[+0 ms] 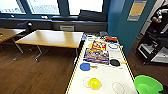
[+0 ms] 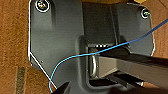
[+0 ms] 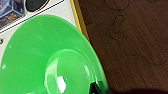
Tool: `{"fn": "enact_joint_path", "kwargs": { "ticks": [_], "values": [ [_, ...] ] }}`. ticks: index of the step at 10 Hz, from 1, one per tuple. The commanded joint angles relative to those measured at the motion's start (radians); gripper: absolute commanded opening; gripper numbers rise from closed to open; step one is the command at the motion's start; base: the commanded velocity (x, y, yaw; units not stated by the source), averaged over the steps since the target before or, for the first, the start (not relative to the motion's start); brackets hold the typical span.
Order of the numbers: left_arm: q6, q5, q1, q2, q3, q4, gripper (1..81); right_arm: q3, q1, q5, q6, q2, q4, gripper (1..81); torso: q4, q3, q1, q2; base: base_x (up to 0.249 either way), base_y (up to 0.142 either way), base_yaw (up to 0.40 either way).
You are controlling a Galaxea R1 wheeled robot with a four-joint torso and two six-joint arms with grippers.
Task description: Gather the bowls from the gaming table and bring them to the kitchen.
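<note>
- Head view: the gaming table (image 1: 110, 77), long and white-topped with a yellow edge strip, runs from the bottom centre of the frame up toward the middle.
- A yellow bowl (image 1: 94, 83) sits on the table top near the bottom centre, well apart from the other bowl.
- A blue table-tennis paddle (image 1: 85, 66) lies on the table just above and left of the yellow one, near the table's left edge.
- A dark table-tennis paddle (image 1: 115, 62) rests toward the table's right side, level with the blue one.
- A colourful board game (image 1: 96, 55) lies between the blue and dark paddles and slightly above them; a red box (image 1: 99, 45) sits beyond it.
- A green bowl (image 1: 147, 85) shows at the lower right corner of the frame, off the table's right edge and above the wooden floor (image 1: 30, 72).
- Right wrist view: the green bowl (image 3: 50, 60) takes up the left and centre of the frame, and a dark part of the right gripper (image 3: 94, 88) overlaps its rim at the bottom centre; the bowl appears gripped there at the rim.
- The table's yellow edge and the dark floor lie behind the bowl at the top of that frame.
- Left wrist view: a blue cable (image 2: 75, 57) crosses the robot's dark plate above brown floor; whether the left gripper is apart or together cannot be told.
- Light wooden tables (image 1: 52, 38) stand in the upper left of the head view, below the windows.
</note>
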Motion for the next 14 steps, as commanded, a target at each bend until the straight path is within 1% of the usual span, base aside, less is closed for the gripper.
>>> {"fn": "enact_joint_path", "kwargs": {
  "ticks": [1,2,3,4,7,8,9,10,11,12,13,14],
  "values": [
    [0.007,0.062,-0.021,0.010,0.003,0.006,81.1,0.063,0.071,-0.153,-0.035,-0.160,-0.031,1.0,0.000,0.000,0.000,0.000,0.000,0.000,0.000],
    [0.007,0.062,-0.020,0.010,0.003,0.006,81.1,0.064,0.026,-0.151,-0.058,-0.169,-0.031,1.0,0.000,0.000,0.000,0.000,0.000,0.000,0.000],
    [0.007,0.063,-0.021,0.010,0.003,0.006,81.1,0.064,-0.050,-0.136,-0.081,-0.166,-0.029,1.0,0.000,0.000,0.000,0.000,0.000,0.000,0.000],
    [0.007,0.063,-0.021,0.010,0.003,0.006,81.1,0.069,-0.119,-0.101,-0.104,-0.158,-0.029,1.0,0.000,0.000,0.000,0.000,0.000,0.000,0.000],
    [0.007,0.062,-0.021,0.012,0.003,0.006,81.1,0.112,-0.333,0.041,-0.167,-0.158,-0.029,1.0,0.000,0.000,0.000,0.000,0.000,0.000,0.000],
    [0.008,0.062,-0.024,0.016,0.005,0.006,81.1,0.127,-0.380,0.082,-0.185,-0.169,-0.029,1.0,0.000,0.000,0.000,0.000,0.000,0.000,0.000],
    [0.008,0.062,-0.025,0.020,0.006,0.011,81.1,0.152,-0.417,0.101,-0.204,-0.189,-0.029,1.0,0.000,0.000,0.000,0.000,0.000,0.000,0.000],
    [0.010,0.062,-0.027,0.021,0.005,0.011,81.1,0.193,-0.455,0.140,-0.222,-0.227,-0.029,1.0,0.000,0.000,0.000,0.000,0.000,0.000,0.000],
    [0.011,0.062,-0.028,0.023,0.006,0.011,81.1,0.240,-0.503,0.188,-0.242,-0.262,-0.031,1.0,0.000,0.000,0.000,0.000,0.000,0.000,0.000],
    [0.010,0.062,-0.028,0.024,0.006,0.011,81.1,0.273,-0.569,0.244,-0.277,-0.279,-0.032,1.0,0.000,0.000,0.000,0.000,0.000,0.000,0.000],
    [0.011,0.062,-0.028,0.024,0.005,0.011,81.1,0.279,-0.658,0.327,-0.312,-0.263,-0.031,1.0,0.000,0.000,0.000,0.000,0.000,0.000,0.000],
    [0.011,0.062,-0.028,0.024,0.006,0.011,81.1,0.274,-0.756,0.409,-0.331,-0.241,-0.031,1.0,0.000,0.000,0.000,0.000,0.000,0.000,0.000]
  ]
}}
